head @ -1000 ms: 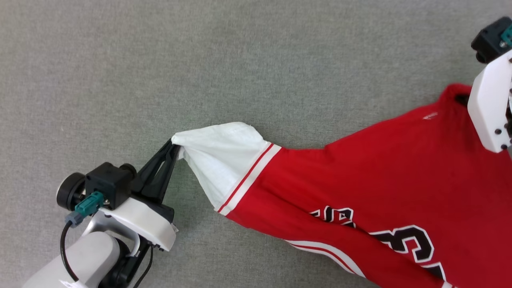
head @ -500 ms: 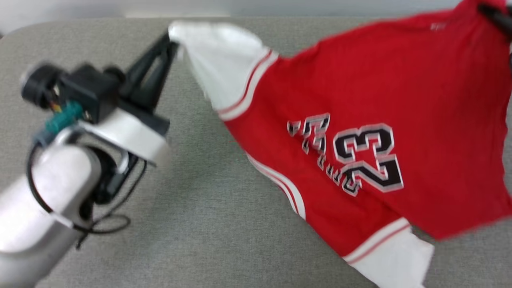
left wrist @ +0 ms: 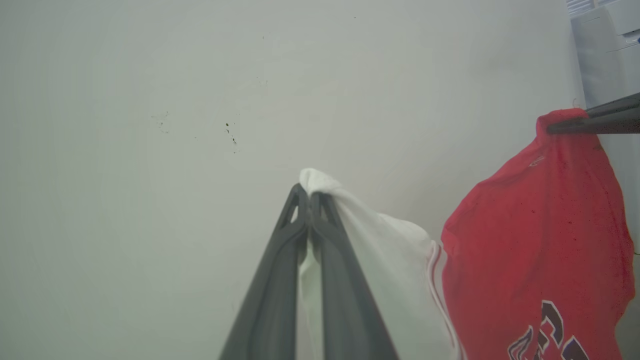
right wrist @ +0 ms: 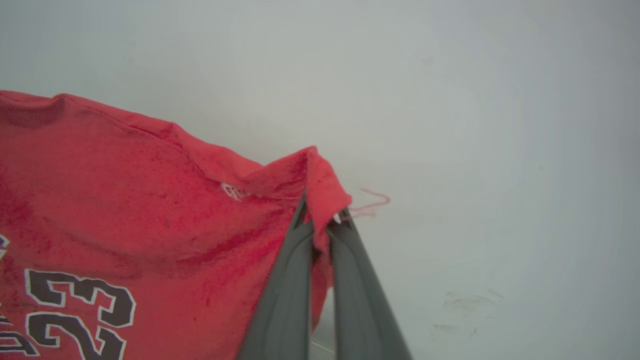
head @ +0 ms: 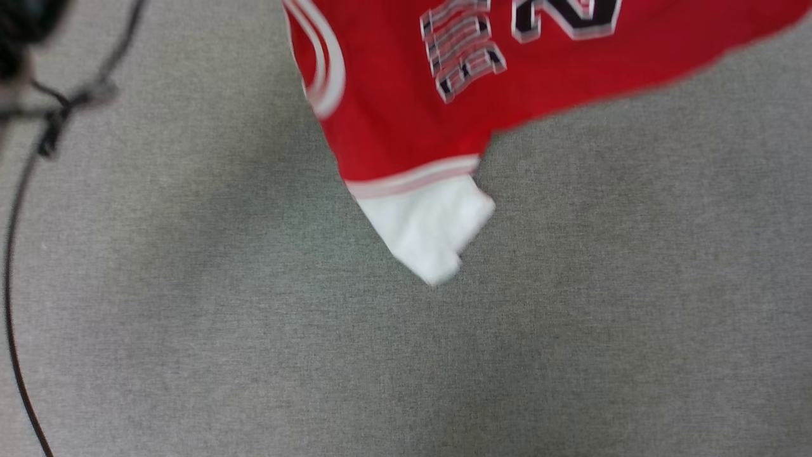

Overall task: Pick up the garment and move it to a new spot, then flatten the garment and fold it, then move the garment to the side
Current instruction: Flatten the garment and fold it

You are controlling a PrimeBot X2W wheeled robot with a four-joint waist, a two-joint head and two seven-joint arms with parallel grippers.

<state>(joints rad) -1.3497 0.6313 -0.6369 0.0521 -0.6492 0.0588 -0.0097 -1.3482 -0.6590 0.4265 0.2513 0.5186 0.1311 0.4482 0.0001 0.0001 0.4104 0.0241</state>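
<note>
Noted: garment [head: 393, 120] hangs over grey surface [head: 190, 317], strung btwn 2 claws, L gripper [left wrist: 310, 200] clamped on white sleeve tip [left wrist: 320, 181], R gripper [right wrist: 322, 225] clamped on red edge, long axis L-to-R, free sleeve [head: 425, 228] lowest.

Blurred garment [head: 406, 133] — apparently hanging — over cloth surface [head: 571, 317].

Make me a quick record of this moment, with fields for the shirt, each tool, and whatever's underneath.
garment: red jersey with "23" lettering, hanging spread between both tools
left tool: shut on the tip of one white sleeve
right tool: shut on a bunched red edge
other sleeve: white, dangling lowest over the surface; contact unclear
surface: grey fabric
cable: dark, along the head view's left edge
image quality: head view blurred
</note>
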